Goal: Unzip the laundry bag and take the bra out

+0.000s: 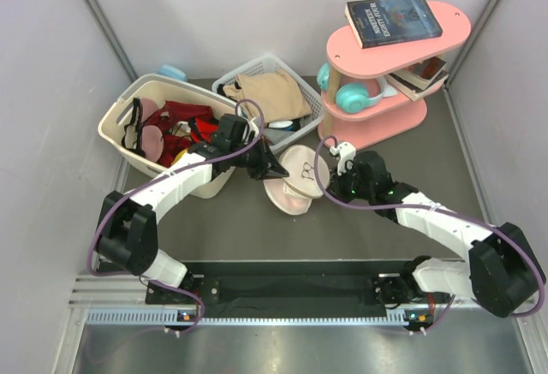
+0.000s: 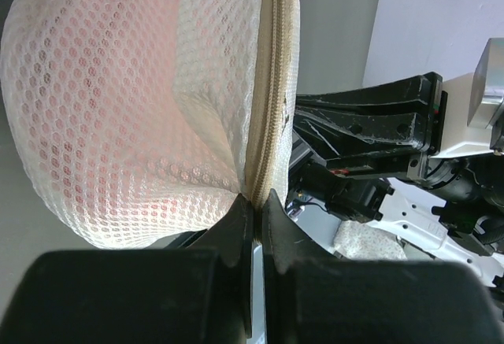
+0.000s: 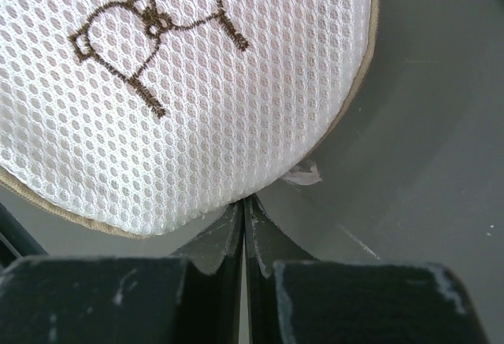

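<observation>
Laundry bag (image 1: pixel 298 175) rim pinched by left claw (image 2: pixel 256 202); right claw (image 3: pixel 244 206) pressed together against its opposite edge, hold uncertain.

**One book title, one stitched emblem**

Just beyond the tips of the right gripper (image 3: pixel 244 206), the white mesh of the laundry bag (image 3: pixel 236 123) carries an emblem (image 3: pixel 153 37). It is the outline of a bra with a small bow at its middle, sewn in brown thread.

The only lettering is well beyond that gripper and off to its right, on the dark cover of a book (image 1: pixel 393 20). The book lies flat on the top board of a pink shelf (image 1: pixel 455 25). White capitals stacked near the cover's left end seem to read "NINETEEN EIGHTY-FOUR". The print is small and slanted in the overhead view, and the rest of the cover's print cannot be made out.
</observation>
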Available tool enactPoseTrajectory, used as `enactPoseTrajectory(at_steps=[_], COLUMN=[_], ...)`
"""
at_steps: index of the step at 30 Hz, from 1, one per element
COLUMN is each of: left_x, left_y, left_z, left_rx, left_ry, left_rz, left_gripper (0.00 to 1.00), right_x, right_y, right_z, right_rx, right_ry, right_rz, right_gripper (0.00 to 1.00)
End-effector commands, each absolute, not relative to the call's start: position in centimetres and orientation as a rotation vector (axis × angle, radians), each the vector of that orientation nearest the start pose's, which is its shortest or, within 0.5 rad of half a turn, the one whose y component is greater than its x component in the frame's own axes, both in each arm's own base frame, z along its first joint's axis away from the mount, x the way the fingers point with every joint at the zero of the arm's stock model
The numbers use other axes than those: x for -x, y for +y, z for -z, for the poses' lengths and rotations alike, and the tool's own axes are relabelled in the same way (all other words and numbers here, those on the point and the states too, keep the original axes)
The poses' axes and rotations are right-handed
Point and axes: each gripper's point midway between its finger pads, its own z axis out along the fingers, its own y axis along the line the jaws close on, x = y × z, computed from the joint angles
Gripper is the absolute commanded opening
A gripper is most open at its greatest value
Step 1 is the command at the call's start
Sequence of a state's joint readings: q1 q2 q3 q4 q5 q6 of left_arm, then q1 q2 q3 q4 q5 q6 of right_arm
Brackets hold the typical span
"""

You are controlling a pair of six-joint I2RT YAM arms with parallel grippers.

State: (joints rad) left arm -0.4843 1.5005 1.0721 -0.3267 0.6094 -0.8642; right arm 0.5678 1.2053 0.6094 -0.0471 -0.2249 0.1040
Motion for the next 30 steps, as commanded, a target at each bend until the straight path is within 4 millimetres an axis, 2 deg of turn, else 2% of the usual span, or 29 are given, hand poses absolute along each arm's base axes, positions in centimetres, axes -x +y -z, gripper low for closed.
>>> enactPoseTrajectory(at_steps=[1,5,9,17,24,30], left_x=[-28.4,-29.6,-30.4,-30.1,-29.6,-29.5], left_y=[-29.7,-30.7,-31.4,-31.5,-31.5,-31.7], left_z=[-18.9,-19.2,-20.9,-22.9,-24.2,-25.7], left_rx=[0.064,0.044,0.024,0.039,0.047,0.062], left_ry=[2.509,2.505,2.477,2.468,2.448,2.402], left_rz=[1.383,1.419,1.477,1.596,1.649,1.715], left_gripper=[0.0,0.0,0.0,0.0,0.0,0.0], right_x=[-26.1,-26.0,-26.1,-25.7,-26.2,-26.5], right_y=[22.0,21.2,19.8,19.4,18.7,19.1], right_z=[-12.0,-12.1,-11.5,-11.5,-13.9,-14.6], right_rx=[0.65,0.608,0.516,0.503,0.458,0.477], right_ry=[2.092,2.138,2.211,2.163,2.052,2.012], right_rz=[-0.619,-0.578,-0.502,-0.512,-0.487,-0.504], right_gripper=[0.0,0.0,0.01,0.23,0.47,0.5])
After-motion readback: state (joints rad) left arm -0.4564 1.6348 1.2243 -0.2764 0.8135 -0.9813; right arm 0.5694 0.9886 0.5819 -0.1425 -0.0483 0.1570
